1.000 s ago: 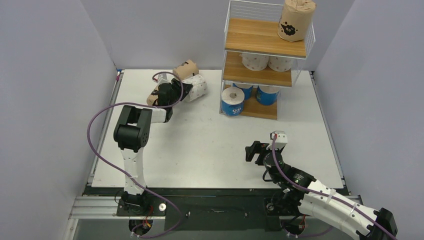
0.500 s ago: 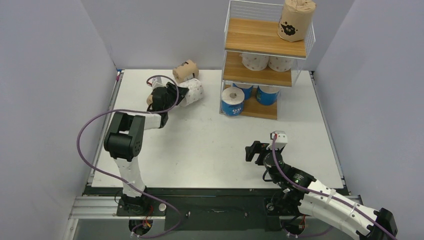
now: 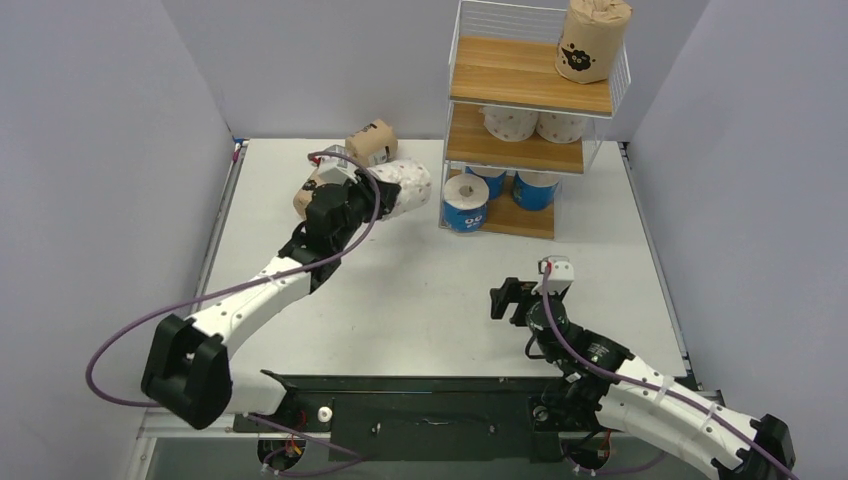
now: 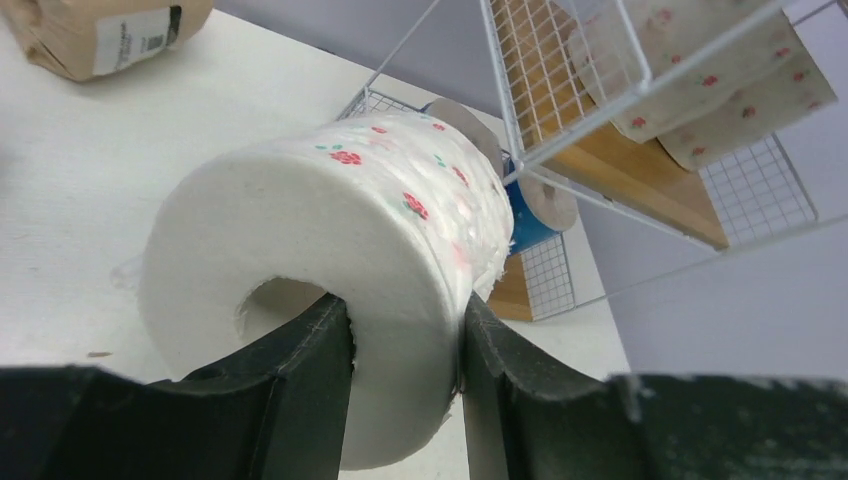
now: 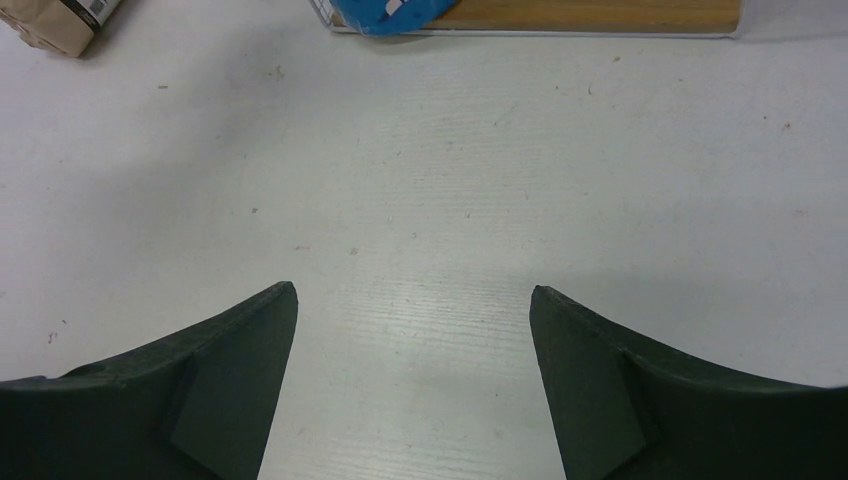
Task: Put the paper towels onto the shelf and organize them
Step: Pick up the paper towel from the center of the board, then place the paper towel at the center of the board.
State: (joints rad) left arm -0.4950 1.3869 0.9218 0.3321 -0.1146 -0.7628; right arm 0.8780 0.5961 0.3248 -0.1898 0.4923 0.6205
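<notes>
One white dotted roll, pinched at its wall by the left claw, has moved right, close to the shelf. A blue-and-white roll fronts the bottom tier; the right claw gapes empty.

shelf middle board: left end bare | blue roll blocks bottom tier front-left | table centre open

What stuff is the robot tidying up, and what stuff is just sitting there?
For the job: dotted roll, held by the left gripper; loose brown rolls; shelf; shelved rolls.
Just there: table; purple cables.
</notes>
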